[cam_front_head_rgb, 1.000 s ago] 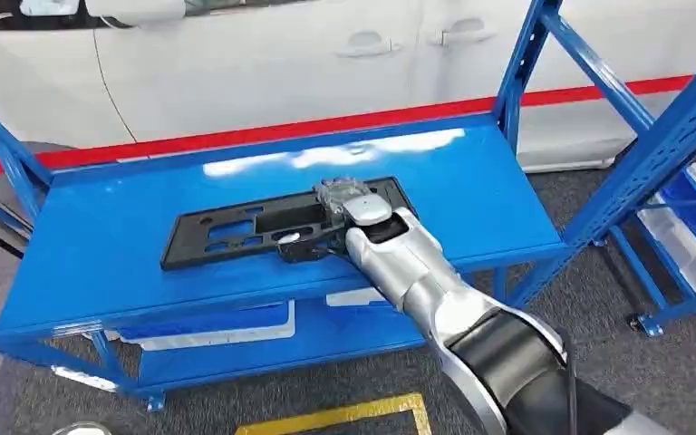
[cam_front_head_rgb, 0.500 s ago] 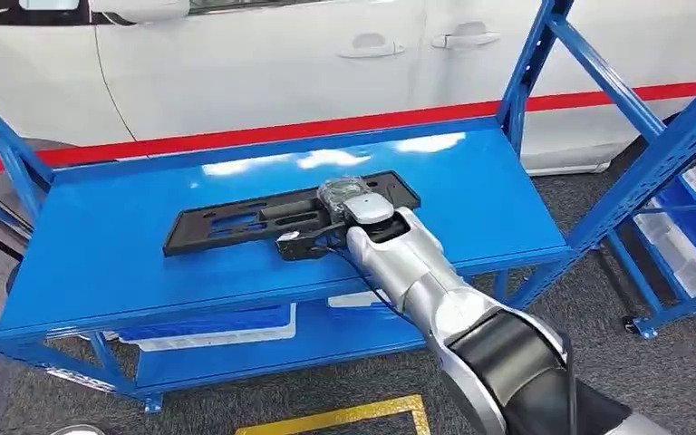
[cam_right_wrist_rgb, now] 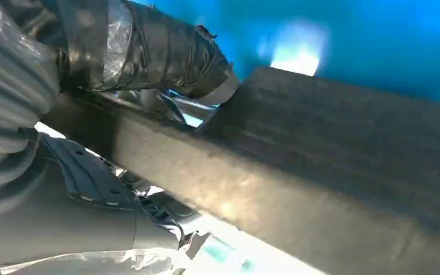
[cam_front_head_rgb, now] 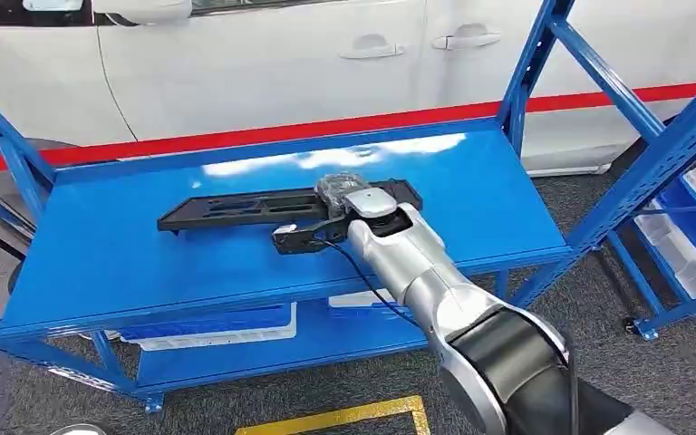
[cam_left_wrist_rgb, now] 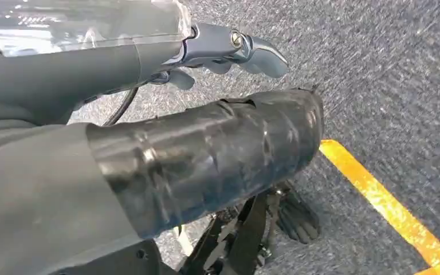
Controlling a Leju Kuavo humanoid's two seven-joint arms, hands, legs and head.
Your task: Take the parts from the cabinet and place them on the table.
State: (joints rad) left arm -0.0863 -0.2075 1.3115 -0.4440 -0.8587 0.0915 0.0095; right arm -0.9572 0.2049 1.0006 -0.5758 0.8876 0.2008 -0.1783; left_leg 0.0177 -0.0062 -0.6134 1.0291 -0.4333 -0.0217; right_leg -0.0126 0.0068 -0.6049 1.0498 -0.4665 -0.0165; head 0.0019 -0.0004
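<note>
- One long black part (cam_front_head_rgb: 263, 210) is seen in the head view, lying across the blue shelf (cam_front_head_rgb: 100, 263) with its long axis running side to side and stretching off toward the left of the right hand (cam_front_head_rgb: 349, 204). The hand is clamped on the part's right end, and that arm is reached forward over the shelf's front edge.
- Left wrist view: the left hand (cam_left_wrist_rgb: 217, 54) is hung over grey carpet; whether it's open or closed can't be told.
- Right wrist view: the part's dark edge is gripped by the taped thumb (cam_right_wrist_rgb: 166, 51), with blue shelf behind.

A white car (cam_front_head_rgb: 263, 54) stands at twelve o'clock (doors shut); yellow floor tape (cam_front_head_rgb: 344, 415) lies at six o'clock.
</note>
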